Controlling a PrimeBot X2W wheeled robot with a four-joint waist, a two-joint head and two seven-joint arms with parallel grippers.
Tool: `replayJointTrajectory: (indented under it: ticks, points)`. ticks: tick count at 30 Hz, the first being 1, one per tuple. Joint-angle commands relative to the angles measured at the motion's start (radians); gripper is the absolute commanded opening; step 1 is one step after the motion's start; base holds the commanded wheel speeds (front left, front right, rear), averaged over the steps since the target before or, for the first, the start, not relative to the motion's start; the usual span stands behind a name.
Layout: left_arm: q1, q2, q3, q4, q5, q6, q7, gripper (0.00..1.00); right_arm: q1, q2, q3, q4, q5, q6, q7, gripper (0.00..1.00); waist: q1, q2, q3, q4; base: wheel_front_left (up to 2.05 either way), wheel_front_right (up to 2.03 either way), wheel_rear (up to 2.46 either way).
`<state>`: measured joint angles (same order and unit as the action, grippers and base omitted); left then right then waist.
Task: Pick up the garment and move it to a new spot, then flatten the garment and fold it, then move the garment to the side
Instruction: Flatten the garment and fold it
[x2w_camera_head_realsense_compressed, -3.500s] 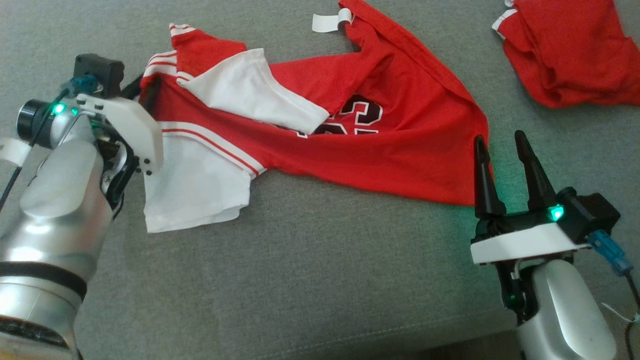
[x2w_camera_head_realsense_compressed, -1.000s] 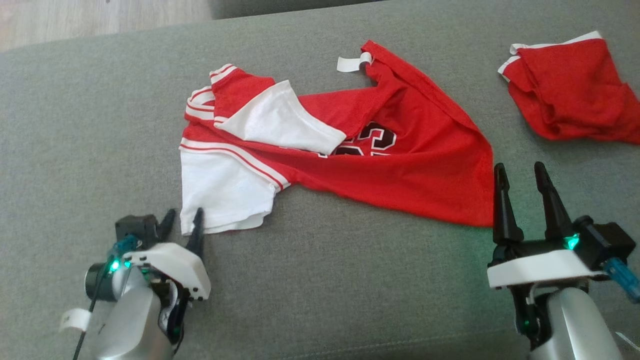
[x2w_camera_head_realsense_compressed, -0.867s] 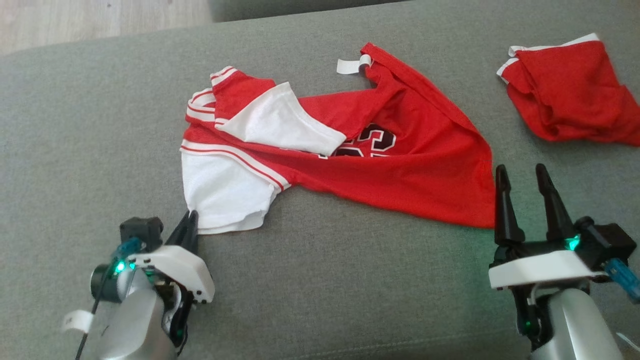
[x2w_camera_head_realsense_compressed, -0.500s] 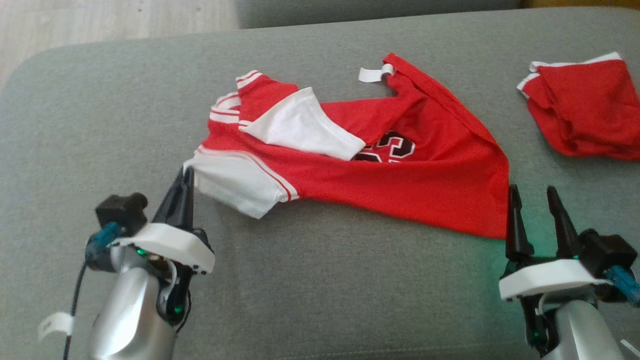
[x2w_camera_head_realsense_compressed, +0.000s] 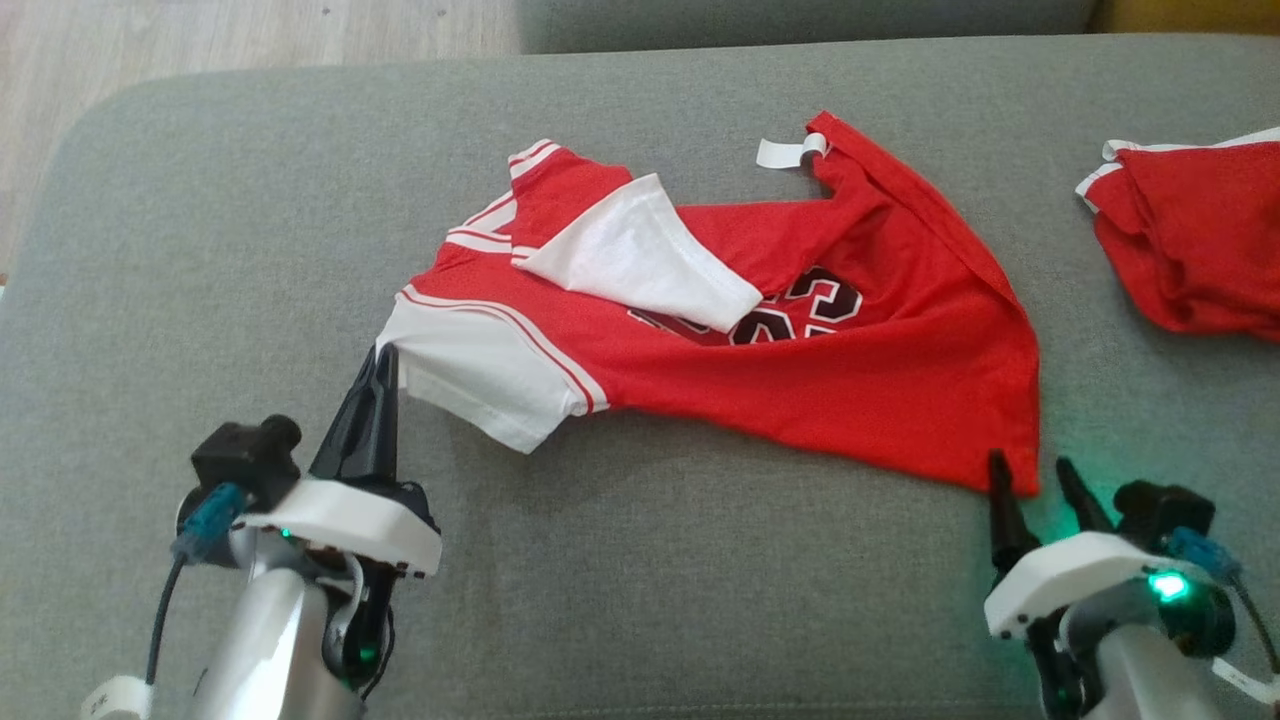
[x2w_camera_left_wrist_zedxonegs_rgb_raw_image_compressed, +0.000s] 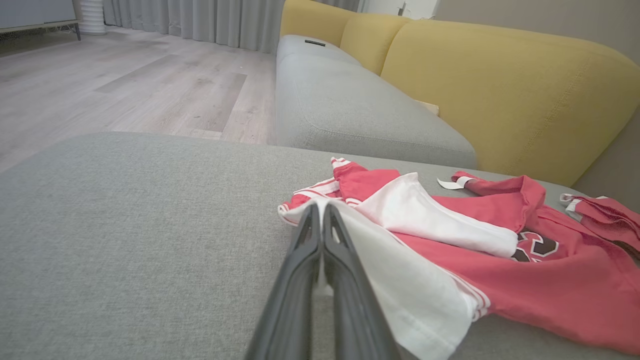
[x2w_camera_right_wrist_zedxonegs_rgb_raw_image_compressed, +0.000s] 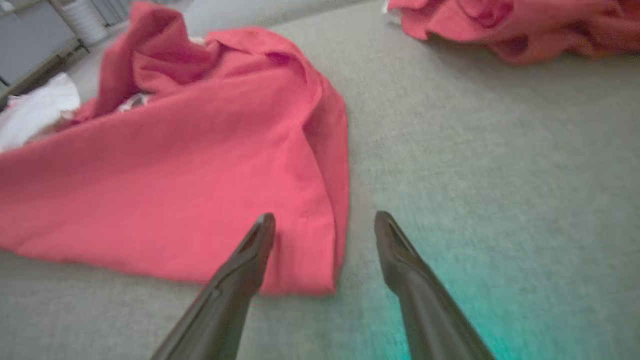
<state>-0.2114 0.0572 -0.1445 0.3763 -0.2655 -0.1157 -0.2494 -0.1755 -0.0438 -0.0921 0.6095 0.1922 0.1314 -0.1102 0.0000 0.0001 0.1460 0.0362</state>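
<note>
Tension seems the aim: your left fingers (x2w_camera_head_realsense_compressed: 375, 400) clench the white sleeve (x2w_camera_head_realsense_compressed: 480, 375) of the red-and-white jersey (x2w_camera_head_realsense_compressed: 820, 380) on the grey cushion (x2w_camera_head_realsense_compressed: 650, 600), while your right fingers (x2w_camera_right_wrist_zedxonegs_rgb_raw_image_compressed: 240, 270) stand spread astride its hem corner (x2w_camera_right_wrist_zedxonegs_rgb_raw_image_compressed: 305, 260).
</note>
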Motion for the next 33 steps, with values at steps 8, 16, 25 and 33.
replayJointTrajectory:
  ticks: [8, 16, 25, 33]
  points:
    - [-0.015, 0.002, 0.046, -0.036, 0.014, -0.006, -0.012, 0.0, -0.029, -0.006, 0.068, 0.056, 0.033, -0.001, 0.024, 1.0, 0.0, -0.0001, -0.018, -0.019, 0.0, 0.0, 0.0]
    - [-0.019, -0.001, 0.056, -0.032, 0.02, -0.009, -0.012, 0.0, -0.046, -0.006, 0.183, 0.035, 0.085, -0.001, 0.013, 0.0, 0.0, -0.0001, -0.016, -0.032, 0.0, 0.0, 0.0]
    - [-0.045, 0.013, 0.067, -0.053, 0.005, -0.013, -0.012, 0.0, -0.096, -0.006, 0.175, -0.106, 0.059, -0.001, -0.075, 0.0, 0.0, -0.0001, -0.036, -0.041, 0.0, 0.0, 0.0]
    - [-0.18, 0.073, 0.026, -0.145, -0.093, -0.015, -0.012, 0.0, -0.231, -0.071, 0.203, -0.363, 0.002, -0.001, -0.032, 0.0, 0.0, -0.0001, -0.083, -0.057, 0.0, 0.0, 0.0]
